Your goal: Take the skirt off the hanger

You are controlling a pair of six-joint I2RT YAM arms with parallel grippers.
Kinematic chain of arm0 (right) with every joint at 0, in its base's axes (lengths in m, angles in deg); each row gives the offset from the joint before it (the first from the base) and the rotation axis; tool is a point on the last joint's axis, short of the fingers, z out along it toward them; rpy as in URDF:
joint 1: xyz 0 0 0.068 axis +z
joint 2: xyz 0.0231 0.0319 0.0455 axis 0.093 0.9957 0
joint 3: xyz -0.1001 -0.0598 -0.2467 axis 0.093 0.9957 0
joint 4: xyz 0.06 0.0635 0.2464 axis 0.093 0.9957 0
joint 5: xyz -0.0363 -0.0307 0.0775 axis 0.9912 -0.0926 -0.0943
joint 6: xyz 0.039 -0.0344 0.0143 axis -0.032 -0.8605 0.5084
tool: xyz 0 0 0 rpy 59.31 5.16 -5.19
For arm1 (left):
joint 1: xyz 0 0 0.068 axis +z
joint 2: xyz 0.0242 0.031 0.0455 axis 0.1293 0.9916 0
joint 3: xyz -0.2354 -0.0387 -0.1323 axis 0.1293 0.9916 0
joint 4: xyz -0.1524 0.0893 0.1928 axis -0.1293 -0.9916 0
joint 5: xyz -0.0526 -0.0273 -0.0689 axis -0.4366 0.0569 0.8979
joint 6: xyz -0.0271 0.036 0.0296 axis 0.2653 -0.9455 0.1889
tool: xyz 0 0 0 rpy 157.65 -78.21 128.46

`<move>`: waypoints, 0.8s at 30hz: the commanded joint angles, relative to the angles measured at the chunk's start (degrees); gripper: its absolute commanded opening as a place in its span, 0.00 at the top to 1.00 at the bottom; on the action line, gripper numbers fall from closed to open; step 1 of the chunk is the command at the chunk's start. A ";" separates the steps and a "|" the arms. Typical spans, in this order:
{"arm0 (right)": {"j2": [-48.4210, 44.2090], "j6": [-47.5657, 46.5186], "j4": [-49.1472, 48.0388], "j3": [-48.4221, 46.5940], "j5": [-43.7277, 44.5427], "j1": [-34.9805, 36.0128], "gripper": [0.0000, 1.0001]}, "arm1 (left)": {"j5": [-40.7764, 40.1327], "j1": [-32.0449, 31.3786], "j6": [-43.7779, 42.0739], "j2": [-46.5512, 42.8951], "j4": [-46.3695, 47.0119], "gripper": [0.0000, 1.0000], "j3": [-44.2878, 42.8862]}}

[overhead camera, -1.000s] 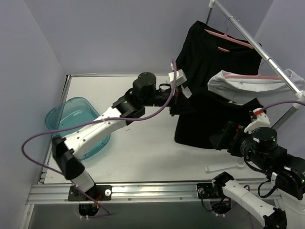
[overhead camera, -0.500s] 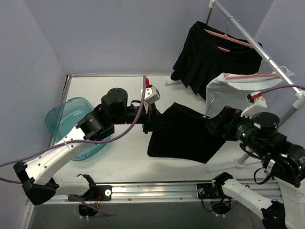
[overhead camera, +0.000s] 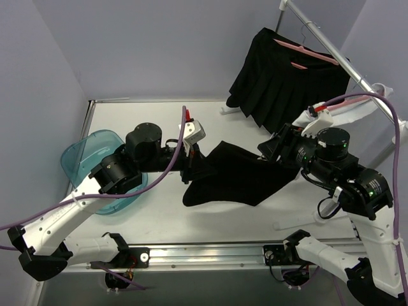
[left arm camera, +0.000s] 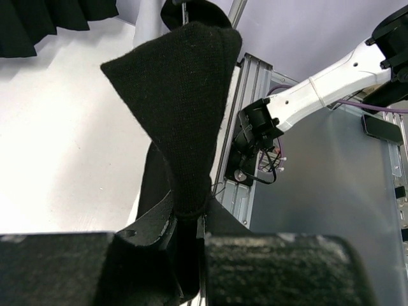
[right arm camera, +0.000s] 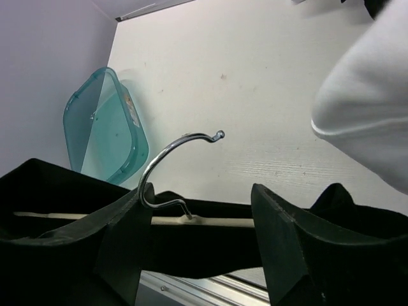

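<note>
The black skirt (overhead camera: 242, 178) hangs stretched above the table between my two grippers. My left gripper (overhead camera: 191, 164) is shut on a bunched fold of it; in the left wrist view the cloth (left arm camera: 178, 95) rises out of the closed jaws (left arm camera: 188, 220). My right gripper (overhead camera: 273, 148) is at the skirt's other end. In the right wrist view its jaws (right arm camera: 201, 197) stand wide apart. The hanger's metal hook (right arm camera: 166, 156) rests against the left finger, and the cream hanger bar (right arm camera: 217, 222), still draped in black cloth, runs across between the fingers.
A black pleated skirt (overhead camera: 287, 83) on a pink hanger hangs from the metal rail (overhead camera: 331, 48) at the back right. A white garment (overhead camera: 366, 108) hangs beside it, close to my right arm. A teal bin (overhead camera: 95, 159) sits at the left.
The skirt and its hanger have come away from the rail, leftward and down over the table. My left gripper pulled left with the cloth, and my right arm followed up and left.
</note>
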 commanded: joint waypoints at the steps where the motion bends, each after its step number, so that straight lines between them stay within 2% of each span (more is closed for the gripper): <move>1: -0.34 -0.72 -3.89 1.94 -1.14 -0.23 0.43 | 0.02 -0.35 0.71 -2.30 3.80 0.98 -0.57; 6: -1.93 1.04 -6.44 6.59 -2.37 -0.14 0.55 | 0.11 -0.35 1.59 -1.77 5.12 0.98 -1.09; 16: -2.63 2.10 -8.55 10.73 -3.78 -0.14 0.60 | 1.52 -0.35 3.08 0.78 8.02 0.98 -2.24; 21: -3.25 1.04 -8.64 12.49 -1.50 0.04 0.62 | 2.83 -0.35 4.05 1.84 9.33 0.98 -3.29; 23: -3.07 0.60 -8.73 12.93 -1.06 -0.05 0.77 | 3.45 -0.35 4.93 1.75 10.13 0.98 -2.94; 24: -3.07 0.51 -8.64 13.11 -0.10 -0.05 0.91 | 3.71 -0.35 5.10 1.75 10.83 0.98 -2.85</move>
